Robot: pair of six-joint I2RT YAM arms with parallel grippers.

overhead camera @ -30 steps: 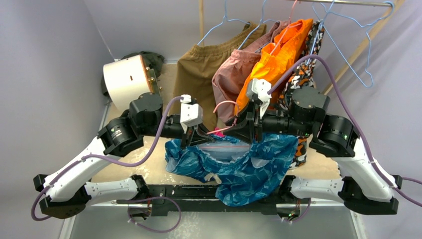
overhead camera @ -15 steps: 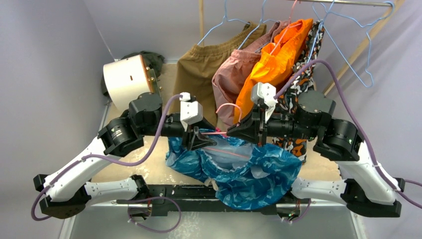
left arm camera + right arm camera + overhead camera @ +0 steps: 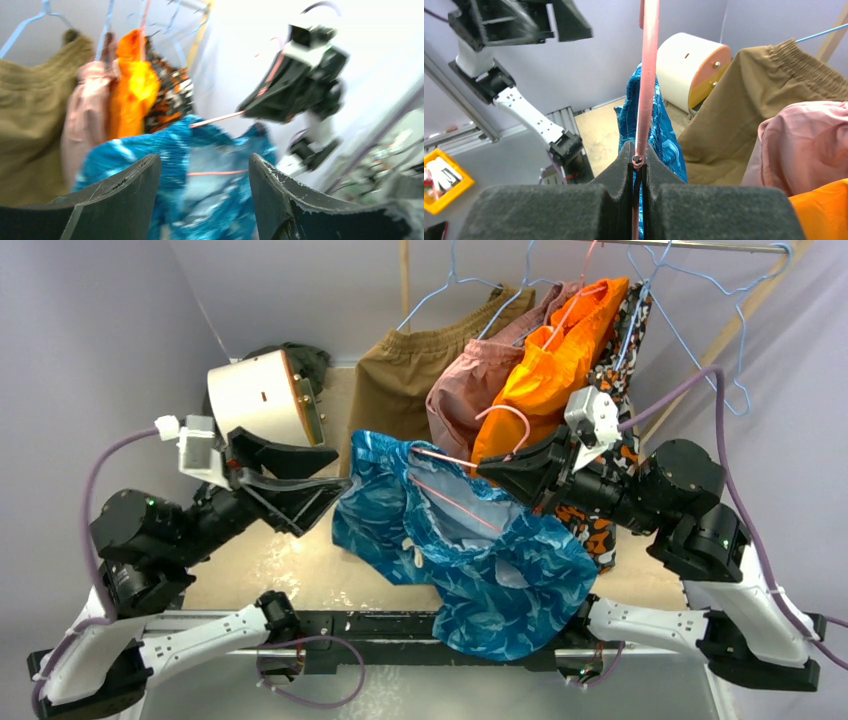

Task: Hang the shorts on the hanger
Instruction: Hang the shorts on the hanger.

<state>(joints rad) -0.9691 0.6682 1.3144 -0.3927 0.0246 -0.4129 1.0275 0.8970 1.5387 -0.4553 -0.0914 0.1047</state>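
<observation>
The shiny blue-and-teal shorts (image 3: 480,560) hang draped over the pink-red wire hanger (image 3: 455,502), whose hook (image 3: 505,412) curls up behind. My right gripper (image 3: 490,468) is shut on the hanger wire (image 3: 647,75) and holds it above the table; the wire sits pinched between the pads (image 3: 638,160), with the shorts (image 3: 659,130) beyond. My left gripper (image 3: 338,470) is open and empty, just left of the shorts and apart from them. In the blurred left wrist view, its fingers (image 3: 125,195) frame the shorts (image 3: 150,150) and hanger wire (image 3: 215,119).
Brown shorts (image 3: 400,380) and a pink garment (image 3: 460,400) on light blue hangers (image 3: 700,340), and orange shorts on a pink one, hang from the rail (image 3: 690,245) at the back. A white drum with an orange end (image 3: 255,395) stands at back left.
My left gripper opened, let go and swung back to the left. My right gripper shut on the hanger and raised it up and back to the right, lifting the shorts.
</observation>
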